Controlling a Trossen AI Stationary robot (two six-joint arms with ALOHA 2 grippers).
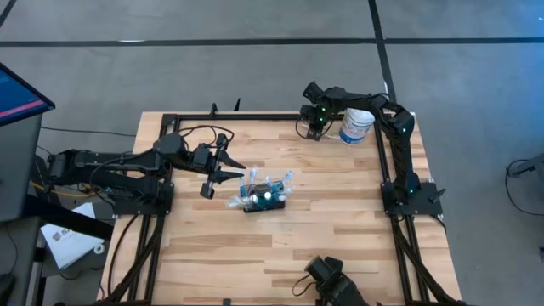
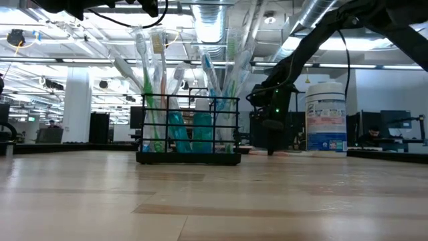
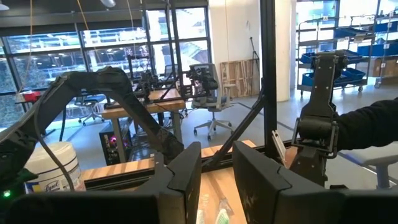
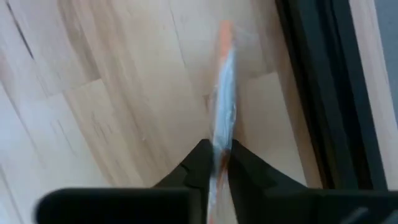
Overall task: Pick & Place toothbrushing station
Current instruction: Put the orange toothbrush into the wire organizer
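The toothbrushing station point(image 1: 265, 197), a small black wire-mesh holder, stands on its base mid-table with several toothbrushes upright in it point(image 2: 188, 137). My left gripper point(image 1: 228, 170) hovers open just left of it, pointing toward it, and touches nothing point(image 3: 217, 180). At the table's far edge my right gripper point(image 1: 316, 129) points down beside a white canister point(image 1: 355, 126). In the right wrist view it point(image 4: 217, 155) is shut on a thin blue-and-white toothbrush point(image 4: 224, 93) with an orange end. My right gripper pinches the toothbrush's shaft point(image 4: 219, 140) between its two fingers, which come from above, pointing down, and lie across it. The rest of the brush runs away from the fingers over the wood. It rests on the table.
The white round canister point(image 2: 326, 117) stands right beside my right gripper. A black frame rail point(image 4: 323, 93) runs along the table's edges. A camera mount point(image 1: 327, 276) sits at the near edge. Bare wood point(image 1: 340, 238) lies near and right of the holder.
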